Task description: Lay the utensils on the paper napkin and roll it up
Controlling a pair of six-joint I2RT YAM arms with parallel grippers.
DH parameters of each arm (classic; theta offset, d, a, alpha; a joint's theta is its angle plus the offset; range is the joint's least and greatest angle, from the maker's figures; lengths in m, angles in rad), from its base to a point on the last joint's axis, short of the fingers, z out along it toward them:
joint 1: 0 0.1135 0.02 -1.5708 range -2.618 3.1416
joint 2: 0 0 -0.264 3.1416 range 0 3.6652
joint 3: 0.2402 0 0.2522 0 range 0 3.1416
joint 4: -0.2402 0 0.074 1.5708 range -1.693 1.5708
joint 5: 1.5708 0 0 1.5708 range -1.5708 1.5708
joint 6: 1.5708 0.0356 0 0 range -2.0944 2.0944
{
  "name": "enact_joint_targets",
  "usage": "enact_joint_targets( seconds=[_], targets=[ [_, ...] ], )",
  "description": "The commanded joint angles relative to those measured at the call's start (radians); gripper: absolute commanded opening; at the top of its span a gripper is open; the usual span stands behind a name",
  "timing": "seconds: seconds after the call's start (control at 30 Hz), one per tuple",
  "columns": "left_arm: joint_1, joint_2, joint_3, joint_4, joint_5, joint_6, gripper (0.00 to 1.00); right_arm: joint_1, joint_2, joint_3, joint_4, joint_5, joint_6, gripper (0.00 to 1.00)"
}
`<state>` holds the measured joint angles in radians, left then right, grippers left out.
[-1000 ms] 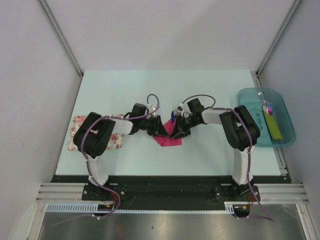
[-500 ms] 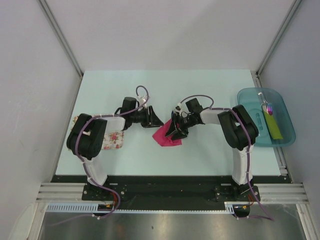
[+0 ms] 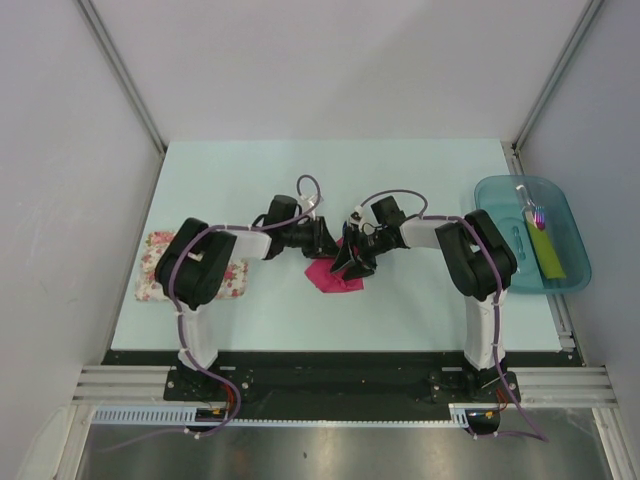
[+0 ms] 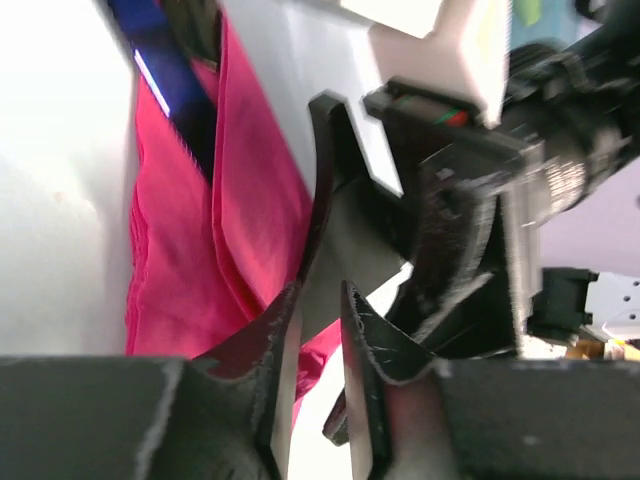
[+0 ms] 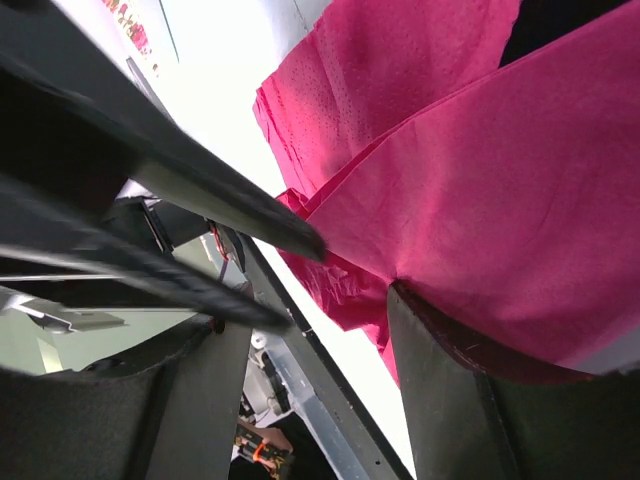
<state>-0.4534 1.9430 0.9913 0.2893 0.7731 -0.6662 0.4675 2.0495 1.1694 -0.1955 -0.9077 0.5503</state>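
Observation:
The magenta paper napkin (image 3: 335,276) lies folded and bunched at the table's middle. It fills the right wrist view (image 5: 450,170) and shows at the left of the left wrist view (image 4: 180,250). A dark blue utensil (image 4: 160,75) lies in its fold, mostly wrapped; the other utensils are hidden. My left gripper (image 3: 326,240) is at the napkin's upper left edge, jaws only a narrow gap apart with nothing between them. My right gripper (image 3: 349,263) is partly open over the napkin's right side. One of its fingers (image 5: 440,390) presses against the paper fold.
A teal tray (image 3: 570,280) at the right edge holds a white-handled brush (image 3: 532,208) and a yellow-green strip (image 3: 547,252). A floral cloth (image 3: 158,278) lies at the left, under the left arm. The two grippers are nearly touching.
The left gripper drew back to the left off the napkin, then came back to its upper left edge. The napkin is more bunched. The right gripper barely moved.

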Motion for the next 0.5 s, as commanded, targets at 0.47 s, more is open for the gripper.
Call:
enact_joint_targets(
  seconds=[0.47],
  targets=[
    [-0.018, 0.062, 0.067, -0.248, -0.086, 0.188, 0.06, -0.015, -0.136, 0.067, -0.015, 0.068, -0.004, 0.54]
  ],
)
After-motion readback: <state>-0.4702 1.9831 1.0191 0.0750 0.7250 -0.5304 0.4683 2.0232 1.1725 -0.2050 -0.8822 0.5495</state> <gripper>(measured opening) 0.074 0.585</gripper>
